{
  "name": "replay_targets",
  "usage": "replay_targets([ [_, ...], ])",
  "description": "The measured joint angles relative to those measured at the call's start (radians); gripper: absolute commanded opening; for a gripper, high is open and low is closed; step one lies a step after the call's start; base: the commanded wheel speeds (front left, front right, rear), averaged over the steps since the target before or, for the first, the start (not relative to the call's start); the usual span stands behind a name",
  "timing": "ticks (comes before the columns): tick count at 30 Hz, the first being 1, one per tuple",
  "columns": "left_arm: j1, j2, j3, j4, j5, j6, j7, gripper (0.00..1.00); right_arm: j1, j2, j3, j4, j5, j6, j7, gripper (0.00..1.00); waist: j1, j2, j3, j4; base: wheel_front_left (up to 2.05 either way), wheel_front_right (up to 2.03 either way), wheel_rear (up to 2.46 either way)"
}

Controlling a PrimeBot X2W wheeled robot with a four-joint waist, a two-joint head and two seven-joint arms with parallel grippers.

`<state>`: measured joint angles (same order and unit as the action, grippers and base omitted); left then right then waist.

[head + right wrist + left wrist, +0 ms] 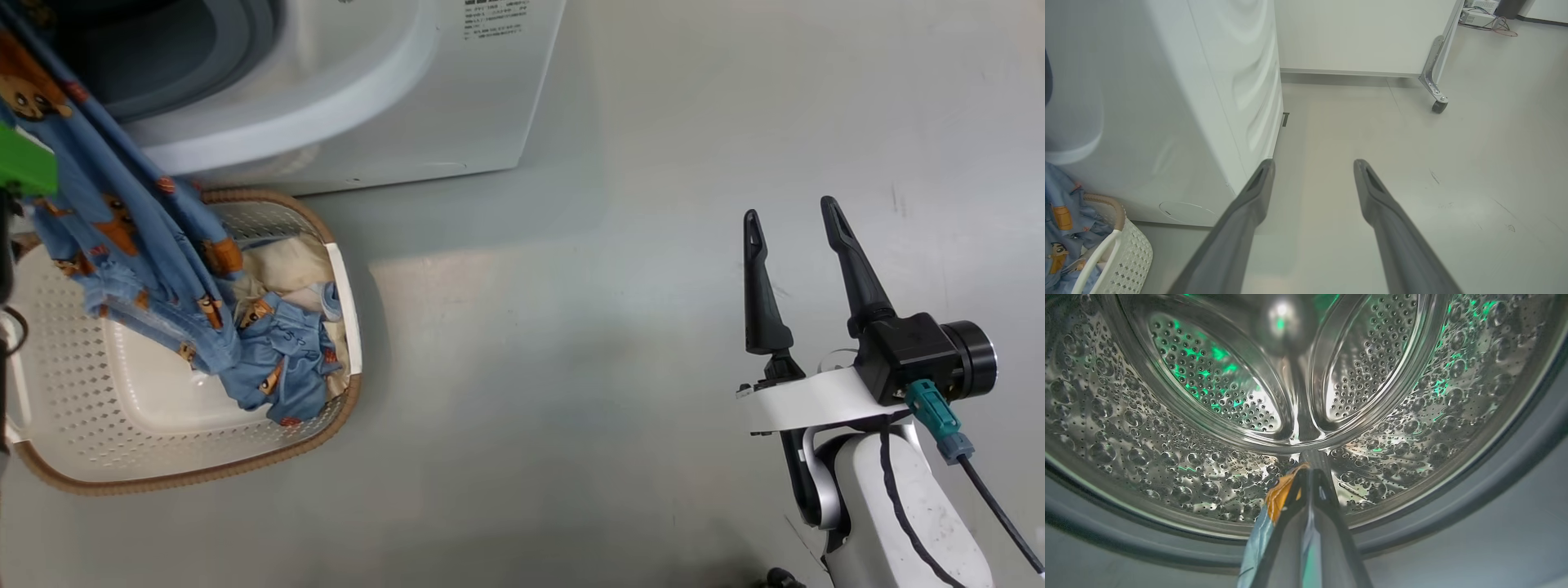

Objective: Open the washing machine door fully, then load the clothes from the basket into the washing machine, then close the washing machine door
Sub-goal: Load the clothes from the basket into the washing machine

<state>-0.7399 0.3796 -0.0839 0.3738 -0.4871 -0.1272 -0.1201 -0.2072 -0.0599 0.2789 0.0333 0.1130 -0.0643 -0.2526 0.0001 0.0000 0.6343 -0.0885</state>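
Left gripper (1310,475) at the drum (1167,428) mouth, jaws pressed together, pinching a fold of the clothes (163,269). The garment trails from the washer (457,98) front down into the basket (122,392) on the floor, where more lies heaped at its right end. Right gripper (790,210) well apart to the right, jaws spread, empty. Fabric looks light, limp and likely to snag; a bunched fold is the best hold.

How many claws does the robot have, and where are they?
2. The left claw points into the washing machine, shut on the blue clothes. The right claw is open above the floor, to the right of the basket.
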Motion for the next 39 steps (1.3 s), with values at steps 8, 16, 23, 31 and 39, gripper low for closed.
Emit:
replay_targets([
  [8,-0.116,0.026,-0.045,0.067,-0.073,0.0,0.116,0.0,-0.018,0.002,0.014,0.001,0.002,-0.01,0.0,1.0,0.0,0.0,0.062,-0.025,0.0,0.0,0.0],
  [16,-0.222,0.051,-0.094,0.109,-0.122,0.0,0.241,0.0,-0.038,0.003,0.021,0.001,0.009,-0.026,0.0,1.0,0.0,0.0,0.106,-0.037,0.0,0.0,0.0],
  [23,-0.329,0.097,-0.124,0.126,-0.119,0.0,0.316,0.0,-0.053,0.003,0.048,0.002,0.021,-0.033,0.0,1.0,0.0,0.0,0.151,-0.04,0.0,0.0,0.0],
  [31,-0.399,0.123,-0.187,0.144,-0.124,0.0,0.393,0.0,-0.068,0.003,0.074,-0.001,0.041,-0.037,0.0,1.0,0.0,0.0,0.201,-0.045,0.0,0.0,0.0],
  [39,-0.452,0.133,-0.225,0.175,-0.138,0.0,0.422,0.0,-0.083,0.003,0.081,0.0,0.047,-0.046,0.0,1.0,0.0,0.0,0.239,-0.043,0.0,0.0,0.0],
])
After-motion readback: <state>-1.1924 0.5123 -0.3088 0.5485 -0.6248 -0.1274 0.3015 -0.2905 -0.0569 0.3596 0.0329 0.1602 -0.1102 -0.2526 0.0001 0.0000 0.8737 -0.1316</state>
